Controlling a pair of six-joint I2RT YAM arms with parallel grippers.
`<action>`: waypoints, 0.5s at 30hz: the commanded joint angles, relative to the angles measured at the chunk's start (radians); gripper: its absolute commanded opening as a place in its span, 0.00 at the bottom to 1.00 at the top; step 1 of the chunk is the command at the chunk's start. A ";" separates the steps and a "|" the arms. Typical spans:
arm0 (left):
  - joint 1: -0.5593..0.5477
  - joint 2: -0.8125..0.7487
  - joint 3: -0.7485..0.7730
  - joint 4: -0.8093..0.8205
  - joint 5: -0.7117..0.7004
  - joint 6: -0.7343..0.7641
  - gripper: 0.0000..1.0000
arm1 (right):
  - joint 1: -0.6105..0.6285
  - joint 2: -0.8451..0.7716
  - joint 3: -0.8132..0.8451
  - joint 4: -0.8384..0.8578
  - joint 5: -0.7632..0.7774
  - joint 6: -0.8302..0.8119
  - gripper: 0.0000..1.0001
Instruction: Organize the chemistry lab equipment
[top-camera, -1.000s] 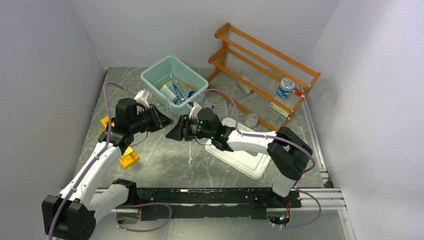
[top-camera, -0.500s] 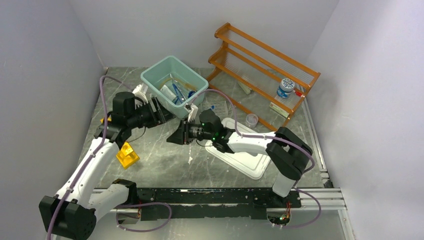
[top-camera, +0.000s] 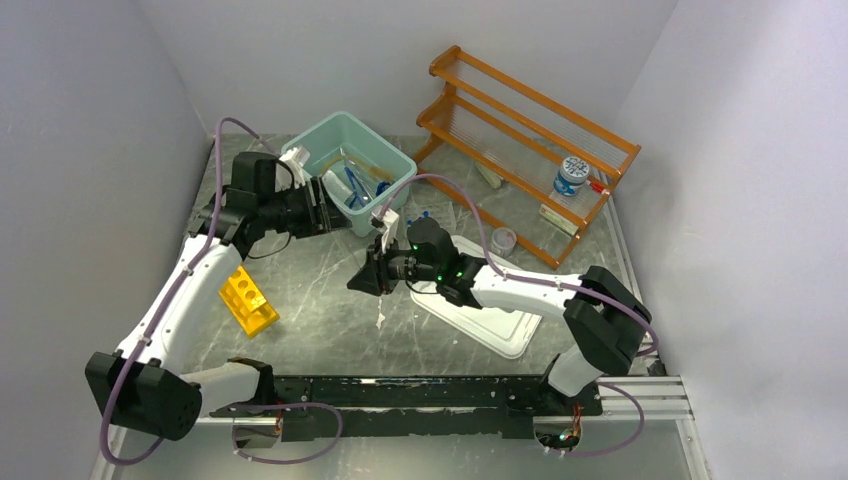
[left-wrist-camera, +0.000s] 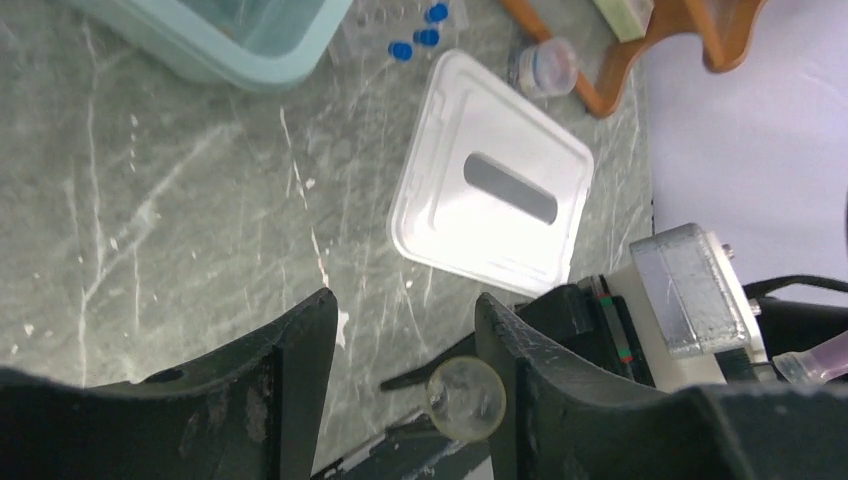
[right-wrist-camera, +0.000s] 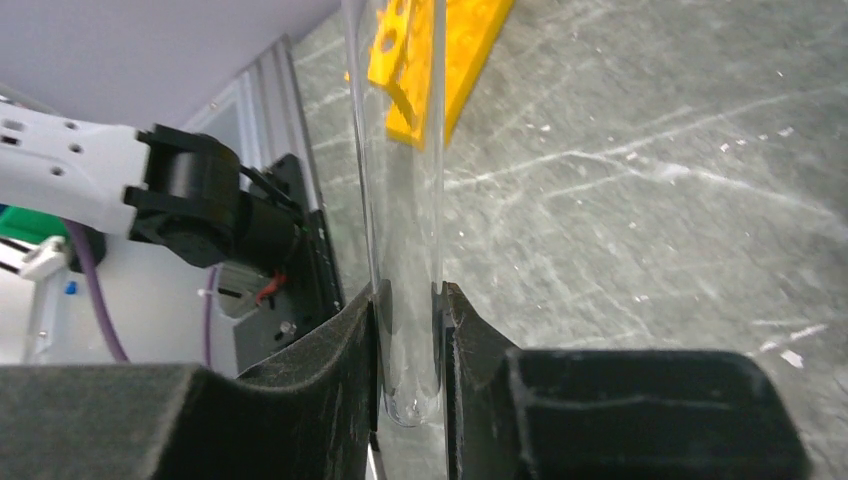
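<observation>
Right arm (top-camera: 520, 290) stretches low across the table toward 9 o'clock. Left arm (top-camera: 190, 290) reaches toward 12, its gripper (left-wrist-camera: 405, 298) spread. At 3 o'clock of the rack (top-camera: 247, 300), the right gripper (right-wrist-camera: 412, 295) pinches the tube (right-wrist-camera: 400, 150) near its rounded end. In the wrist view its long axis runs 6 to 12.

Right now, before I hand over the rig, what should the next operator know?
Left gripper: open, empty, beside the bin.
Right gripper: shut on a glass tube, above the table.
Rack: on the table, near left, holes look empty.
Done: some items lie in the bin; a jar sits on the shelf.
Left: probably tube into rack; vials and a small cup lie loose on the table.
</observation>
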 joint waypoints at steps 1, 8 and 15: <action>0.002 0.001 0.049 -0.110 0.061 0.043 0.55 | 0.001 -0.012 0.024 -0.073 0.052 -0.119 0.14; 0.002 0.010 0.071 -0.191 0.125 0.076 0.52 | 0.001 -0.014 0.023 -0.101 0.045 -0.211 0.15; 0.002 0.014 0.074 -0.215 0.120 0.092 0.33 | 0.001 -0.012 0.036 -0.123 0.037 -0.261 0.15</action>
